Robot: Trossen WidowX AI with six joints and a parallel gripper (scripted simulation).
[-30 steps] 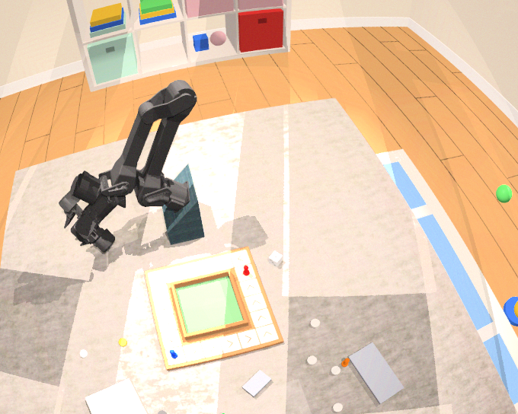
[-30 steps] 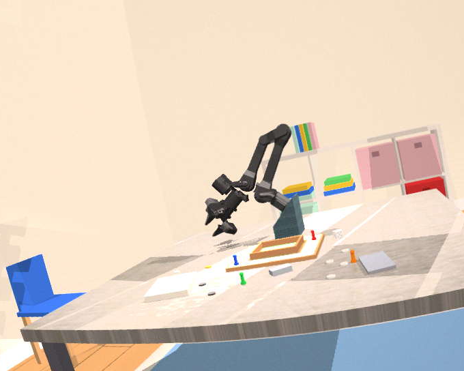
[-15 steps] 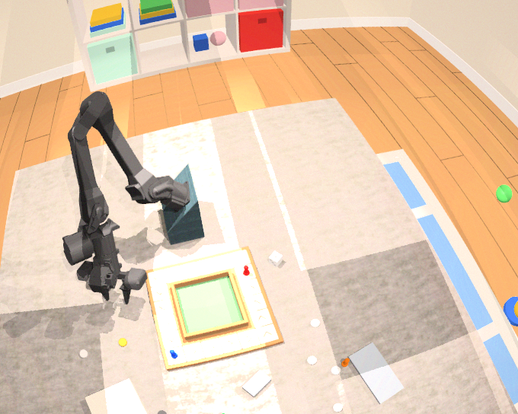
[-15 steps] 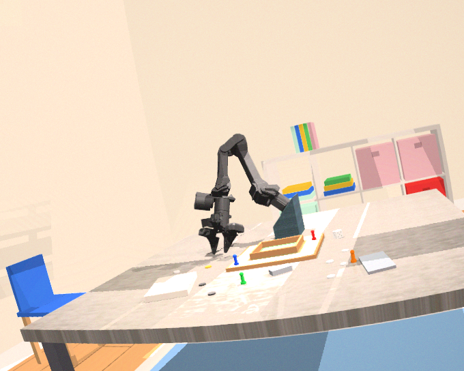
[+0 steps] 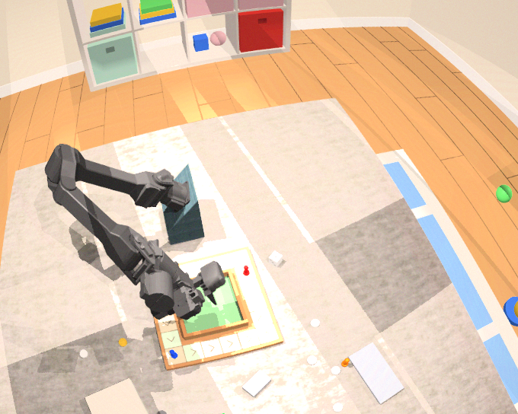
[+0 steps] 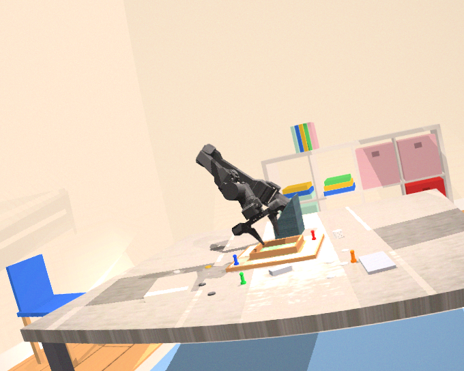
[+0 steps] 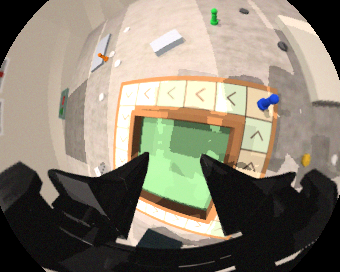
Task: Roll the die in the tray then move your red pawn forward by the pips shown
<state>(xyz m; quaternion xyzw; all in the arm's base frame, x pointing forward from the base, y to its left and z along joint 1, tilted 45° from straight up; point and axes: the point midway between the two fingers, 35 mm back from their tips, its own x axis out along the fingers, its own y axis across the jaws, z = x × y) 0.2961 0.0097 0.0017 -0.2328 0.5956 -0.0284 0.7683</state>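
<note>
My gripper (image 5: 203, 302) (image 6: 269, 239) (image 7: 175, 157) is open and empty, pointing down just over the left part of the green tray (image 5: 244, 311) (image 6: 280, 251) (image 7: 238, 148) in the middle of the game board (image 5: 259, 329) (image 6: 264, 264) (image 7: 189, 92). The white die (image 5: 275, 258) (image 6: 338, 233) lies on the table off the board's far right corner, well away from the fingers. The red pawn (image 5: 245, 270) (image 6: 313, 234) stands upright on the board's far right corner. The blue pawn (image 5: 173, 354) (image 6: 235, 259) (image 7: 269, 103) stands on the near left corner.
A tall teal block (image 5: 183, 218) (image 6: 290, 219) stands just behind the board, close to my arm. A green pawn (image 6: 242, 277) (image 7: 215, 16), an orange pawn (image 5: 345, 361) (image 6: 352, 255), a white card (image 5: 257, 383), a grey pad (image 5: 375, 367) and small discs lie in front of the board.
</note>
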